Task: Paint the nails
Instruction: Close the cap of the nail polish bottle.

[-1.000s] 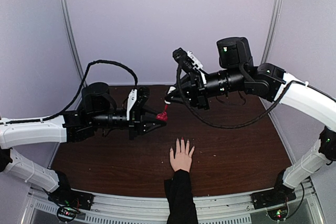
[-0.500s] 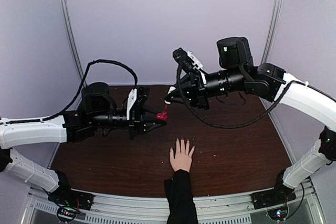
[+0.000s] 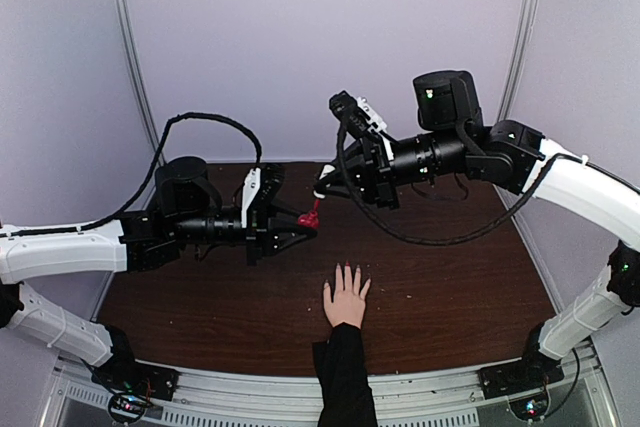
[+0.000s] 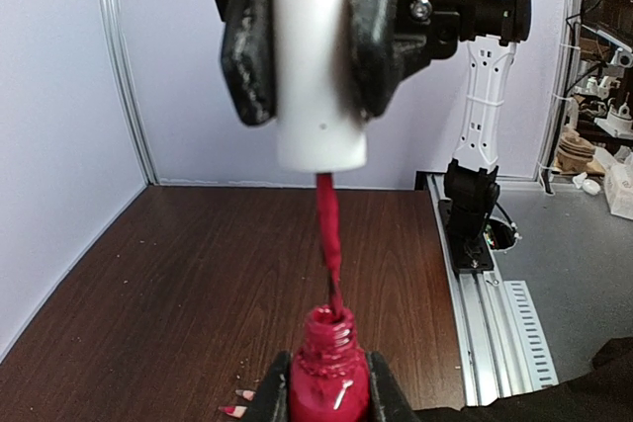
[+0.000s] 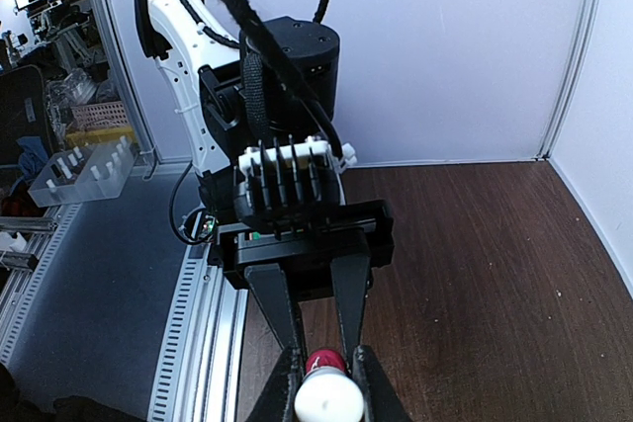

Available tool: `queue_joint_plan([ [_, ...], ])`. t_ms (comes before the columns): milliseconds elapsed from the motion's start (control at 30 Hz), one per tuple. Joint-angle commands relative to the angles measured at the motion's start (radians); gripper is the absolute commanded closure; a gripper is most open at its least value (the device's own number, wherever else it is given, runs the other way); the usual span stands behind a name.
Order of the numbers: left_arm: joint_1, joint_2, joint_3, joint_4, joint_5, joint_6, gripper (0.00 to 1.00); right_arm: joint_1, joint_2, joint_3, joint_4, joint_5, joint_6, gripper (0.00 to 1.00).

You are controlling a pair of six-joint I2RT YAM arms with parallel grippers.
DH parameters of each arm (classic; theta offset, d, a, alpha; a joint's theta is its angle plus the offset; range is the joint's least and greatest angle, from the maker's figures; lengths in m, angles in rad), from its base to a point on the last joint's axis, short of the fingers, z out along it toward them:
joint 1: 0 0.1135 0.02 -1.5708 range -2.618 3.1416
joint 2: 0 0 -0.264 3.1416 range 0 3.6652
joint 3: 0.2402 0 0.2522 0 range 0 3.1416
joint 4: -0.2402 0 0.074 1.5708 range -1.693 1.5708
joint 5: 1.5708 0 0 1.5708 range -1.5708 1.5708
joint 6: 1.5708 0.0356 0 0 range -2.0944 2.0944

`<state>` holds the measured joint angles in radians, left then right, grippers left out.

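A pale hand (image 3: 346, 299) with a black sleeve lies flat on the brown table, fingers pointing away. One of its nails (image 4: 234, 410) shows red polish at the bottom of the left wrist view. My left gripper (image 3: 303, 226) is shut on a small red bottle (image 4: 326, 343), held above the table beyond the hand. My right gripper (image 3: 322, 188) is shut on the white cap (image 4: 315, 56) just above the bottle. The cap's red brush (image 4: 329, 234) hangs down with its tip inside the bottle's open neck. In the right wrist view the cap (image 5: 328, 404) sits between my fingers, over the bottle (image 5: 326, 361).
The brown table (image 3: 440, 287) is walled in by pale panels with metal posts (image 3: 128, 47). A slotted aluminium rail (image 3: 250, 392) runs along the near edge, where both arm bases stand. A black cable (image 3: 215, 125) loops above the left arm.
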<state>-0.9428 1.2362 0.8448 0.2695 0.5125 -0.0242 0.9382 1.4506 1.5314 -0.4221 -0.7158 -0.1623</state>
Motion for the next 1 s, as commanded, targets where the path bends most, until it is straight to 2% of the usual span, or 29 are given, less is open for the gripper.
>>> queue_joint_plan([
  [0,-0.004,-0.021,0.015,0.063,-0.007,-0.010,1.00,0.008,-0.018,-0.002,0.016,-0.008,-0.011,1.00],
  [967,-0.004,-0.015,0.019,0.100,0.004,-0.041,1.00,0.023,0.025,-0.002,0.014,0.008,-0.016,1.00],
])
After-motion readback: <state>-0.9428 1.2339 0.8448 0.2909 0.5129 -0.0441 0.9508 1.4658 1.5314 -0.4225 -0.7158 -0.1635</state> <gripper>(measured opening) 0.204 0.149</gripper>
